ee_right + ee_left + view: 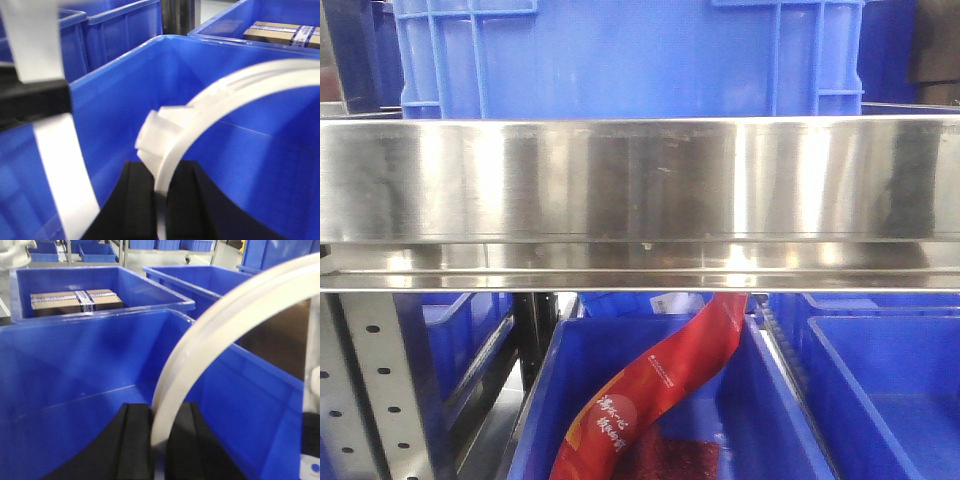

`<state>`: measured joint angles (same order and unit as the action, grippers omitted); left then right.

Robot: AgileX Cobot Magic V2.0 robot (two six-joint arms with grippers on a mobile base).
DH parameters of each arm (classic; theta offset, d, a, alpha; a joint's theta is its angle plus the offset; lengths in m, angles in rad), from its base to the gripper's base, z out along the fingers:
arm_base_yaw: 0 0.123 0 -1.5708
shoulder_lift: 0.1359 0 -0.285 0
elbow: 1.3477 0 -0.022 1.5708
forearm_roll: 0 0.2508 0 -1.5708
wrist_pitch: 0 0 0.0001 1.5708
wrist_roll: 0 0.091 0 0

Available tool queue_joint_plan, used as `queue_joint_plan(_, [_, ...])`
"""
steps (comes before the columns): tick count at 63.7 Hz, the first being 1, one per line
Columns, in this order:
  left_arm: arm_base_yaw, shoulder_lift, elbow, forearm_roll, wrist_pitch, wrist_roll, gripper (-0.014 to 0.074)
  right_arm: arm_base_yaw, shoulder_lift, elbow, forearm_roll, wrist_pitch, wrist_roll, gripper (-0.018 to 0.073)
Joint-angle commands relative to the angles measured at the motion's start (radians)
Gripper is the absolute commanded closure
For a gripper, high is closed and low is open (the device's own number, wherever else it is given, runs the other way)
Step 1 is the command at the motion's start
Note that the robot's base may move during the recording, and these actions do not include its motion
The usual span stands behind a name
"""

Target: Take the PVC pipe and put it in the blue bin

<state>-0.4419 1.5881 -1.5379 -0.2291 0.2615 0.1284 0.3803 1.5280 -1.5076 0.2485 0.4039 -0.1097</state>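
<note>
Steel shelving (pixel 640 190) fills the front view, a broad polished rail that blocks our sight of both arms. Above it sits a large blue crate (pixel 620 55); below it we see an open blue tub (pixel 545 410) with a red printed bag (pixel 650 390) slanting from under the rail down to the tub's floor. More blue tubs flank it on both sides.

From the left wrist we look into the blue bin (pixel 75 380), its interior bare where we can see it. Beyond its far rim stands another blue bin holding a taped cardboard box (pixel 75 300). The left gripper (pixel 157 440) has its black jaws closed narrowly on the PVC pipe (pixel 220 335), which arcs up and to the right above the bin.

From the right wrist we see the right gripper (pixel 160 200) likewise clamped on a curved white PVC piece with a squared-off end (pixel 152 132), held over a blue bin's interior. Whether it is the same pipe we cannot tell. A white strip (pixel 65 170) with a black block crosses the left edge of that view, partly hiding the bin wall.
</note>
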Motion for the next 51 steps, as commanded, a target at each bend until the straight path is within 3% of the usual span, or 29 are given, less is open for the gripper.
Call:
queue_joint_plan(1, [-0.006, 0.005, -0.014, -0.009, -0.020, 0.000, 0.0639, 0.001, 0.000, -0.013, 0.008, -0.027, -0.007, 0.0458])
queue_joint_plan(8, [-0.006, 0.005, -0.014, -0.009, -0.006, 0.000, 0.0471, 0.001, 0.000, -0.013, 0.010, -0.024, -0.007, 0.0273])
queue_joint_plan(12, [-0.006, 0.005, -0.014, -0.011, -0.006, 0.000, 0.0359, 0.001, 0.000, -0.013, 0.010, -0.024, -0.007, 0.0221])
queue_joint_plan(18, [-0.006, 0.005, -0.014, -0.011, -0.006, 0.000, 0.0237, 0.001, 0.000, -0.013, 0.010, -0.024, -0.007, 0.0220])
queue_joint_plan(23, [-0.006, 0.005, -0.014, -0.011, -0.006, 0.000, 0.0213, 0.001, -0.003, -0.013, 0.010, -0.024, -0.007, 0.0221])
queue_joint_plan(31, [-0.006, -0.019, -0.014, -0.013, -0.009, 0.000, 0.0245, 0.001, -0.030, -0.015, 0.029, -0.016, -0.007, 0.0232])
queue_joint_plan(38, [-0.006, -0.068, -0.014, -0.032, 0.023, 0.000, 0.0335, 0.001, -0.079, -0.015, 0.037, -0.006, -0.007, 0.0325])
queue_joint_plan(51, [-0.006, -0.130, -0.014, 0.024, 0.056, 0.000, 0.0707, -0.001, -0.113, -0.015, 0.035, -0.011, -0.007, 0.0673])
